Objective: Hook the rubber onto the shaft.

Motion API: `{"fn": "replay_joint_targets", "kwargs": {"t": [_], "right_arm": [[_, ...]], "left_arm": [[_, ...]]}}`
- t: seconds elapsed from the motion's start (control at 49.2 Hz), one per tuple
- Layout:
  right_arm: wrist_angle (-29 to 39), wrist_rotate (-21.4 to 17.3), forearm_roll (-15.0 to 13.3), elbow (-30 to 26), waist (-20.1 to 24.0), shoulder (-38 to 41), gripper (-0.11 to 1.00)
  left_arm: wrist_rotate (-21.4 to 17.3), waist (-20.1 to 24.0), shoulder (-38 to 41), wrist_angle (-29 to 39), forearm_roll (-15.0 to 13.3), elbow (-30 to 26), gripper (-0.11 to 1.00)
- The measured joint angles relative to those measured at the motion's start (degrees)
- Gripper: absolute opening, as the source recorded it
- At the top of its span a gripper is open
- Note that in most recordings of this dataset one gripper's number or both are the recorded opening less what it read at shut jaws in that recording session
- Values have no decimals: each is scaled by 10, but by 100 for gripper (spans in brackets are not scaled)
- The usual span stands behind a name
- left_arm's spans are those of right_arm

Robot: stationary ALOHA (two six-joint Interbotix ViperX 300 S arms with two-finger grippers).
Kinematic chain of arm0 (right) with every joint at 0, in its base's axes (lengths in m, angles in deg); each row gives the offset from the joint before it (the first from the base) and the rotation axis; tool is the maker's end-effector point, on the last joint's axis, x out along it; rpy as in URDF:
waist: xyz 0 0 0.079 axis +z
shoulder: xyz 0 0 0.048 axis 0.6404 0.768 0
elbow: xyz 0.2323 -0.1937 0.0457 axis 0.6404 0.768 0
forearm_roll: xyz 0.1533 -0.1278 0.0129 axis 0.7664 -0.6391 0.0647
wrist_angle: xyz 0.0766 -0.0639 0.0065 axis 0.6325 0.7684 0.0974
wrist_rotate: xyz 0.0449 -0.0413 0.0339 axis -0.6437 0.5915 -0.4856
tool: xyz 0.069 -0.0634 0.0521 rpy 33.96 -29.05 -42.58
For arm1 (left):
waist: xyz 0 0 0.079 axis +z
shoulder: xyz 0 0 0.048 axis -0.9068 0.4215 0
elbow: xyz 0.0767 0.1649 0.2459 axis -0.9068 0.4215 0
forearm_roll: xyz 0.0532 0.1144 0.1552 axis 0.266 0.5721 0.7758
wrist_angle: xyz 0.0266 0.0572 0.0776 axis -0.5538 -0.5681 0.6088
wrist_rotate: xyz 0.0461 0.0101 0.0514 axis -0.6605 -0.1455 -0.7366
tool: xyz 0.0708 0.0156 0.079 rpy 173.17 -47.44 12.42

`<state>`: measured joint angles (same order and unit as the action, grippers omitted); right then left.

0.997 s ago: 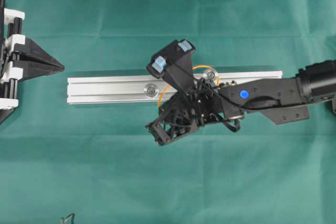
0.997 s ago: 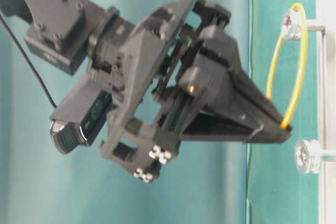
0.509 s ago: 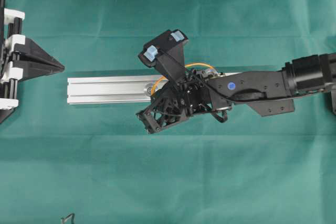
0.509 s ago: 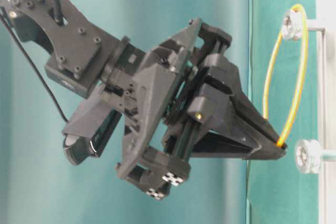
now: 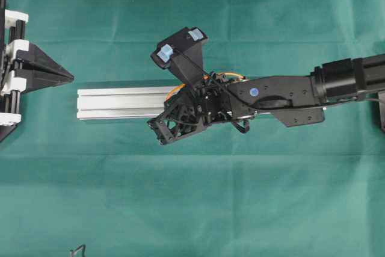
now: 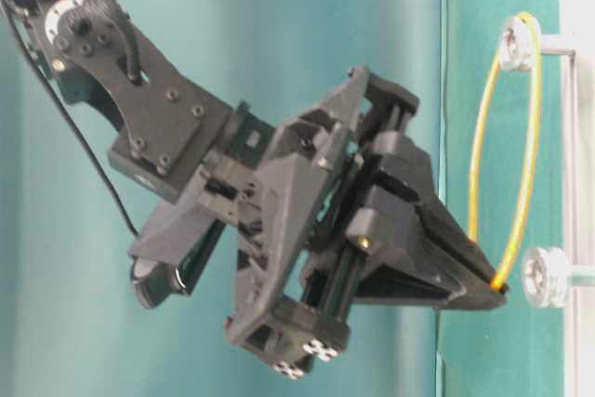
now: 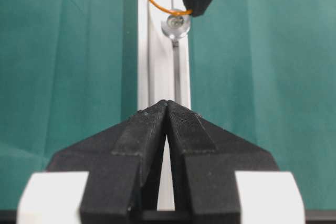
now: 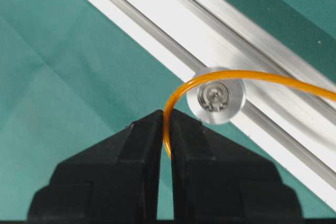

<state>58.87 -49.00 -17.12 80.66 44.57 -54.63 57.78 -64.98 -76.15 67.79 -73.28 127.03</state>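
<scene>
right hand (image 8: 164,129) pinched on orange rubber band (image 6: 507,127) | far end looped on one shaft pulley (image 6: 517,42) | free pulley (image 6: 544,276) just beyond fingertips | left hand (image 7: 167,109) closed, empty, well apart

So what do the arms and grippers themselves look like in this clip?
Both are matte black. The right arm carries a round blue dot, a thin black cable, and a skeletal bracket with small blue-white tags; the right gripper ends in wedge-shaped ribbed fingers. The left gripper has the same black ribbed wedges, with white blocks behind them.
</scene>
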Motion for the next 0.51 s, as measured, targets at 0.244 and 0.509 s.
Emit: {"fn": "replay_joint_targets", "kwargs": {"t": [0.244, 0.509], "right_arm": [[0, -1, -1, -6, -4, 3, 7], [-1, -1, -2, -6, -7, 6, 7]], "left_arm": [[0, 0, 0, 0, 0, 0, 0], [0, 0, 1, 0, 0, 0, 0]]}}
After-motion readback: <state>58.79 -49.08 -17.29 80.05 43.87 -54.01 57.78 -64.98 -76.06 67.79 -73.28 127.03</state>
